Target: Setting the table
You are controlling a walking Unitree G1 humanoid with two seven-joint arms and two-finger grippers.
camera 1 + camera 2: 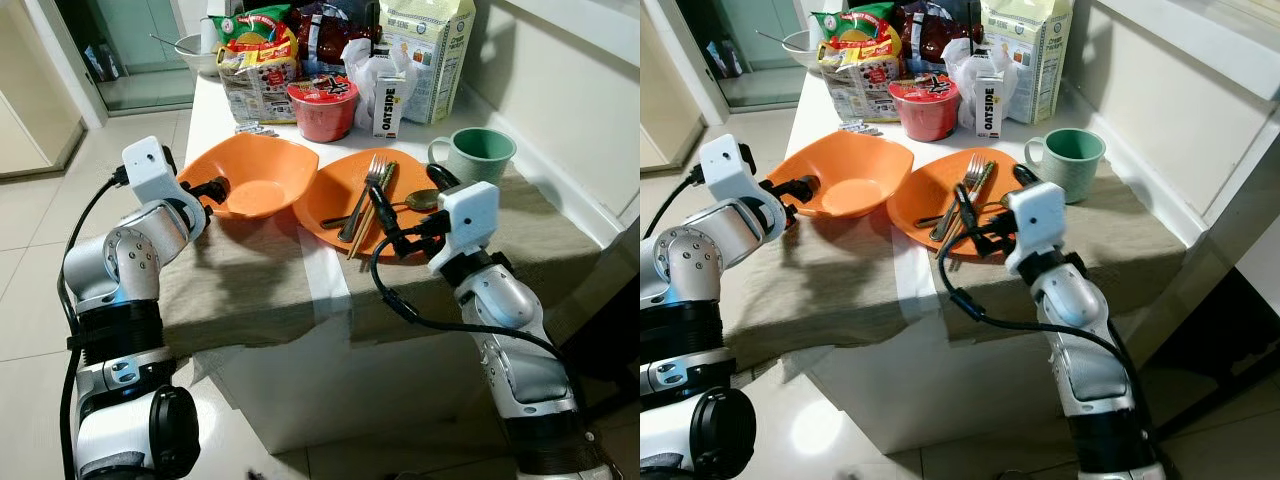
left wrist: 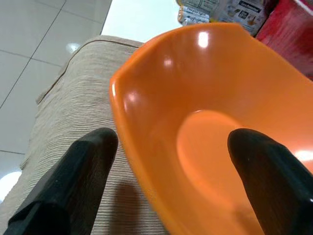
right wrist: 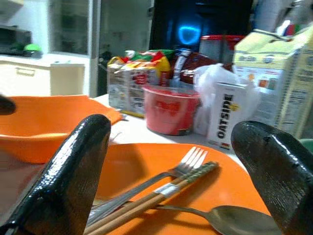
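The left claw [image 1: 212, 190] was spread wide astride the near rim of the bowl [image 1: 255, 175], one finger [image 2: 73, 181] outside over the cloth [image 1: 250, 285], the other inside, gripping nothing. The bowl sat on the surface [image 1: 215, 105], just beside the plate [image 1: 335, 195]. The right claw [image 1: 400, 215] hung released at the plate's near edge, fingers [image 3: 68, 181] well apart. Ahead of it, on the plate, lay a fork [image 3: 166, 174], chopsticks [image 3: 146, 198] and a spoon [image 3: 234, 218]. Beyond stood a red cup [image 1: 322, 105], a carton [image 1: 388, 100] and, near the right claw's outer side, a mug [image 1: 478, 155].
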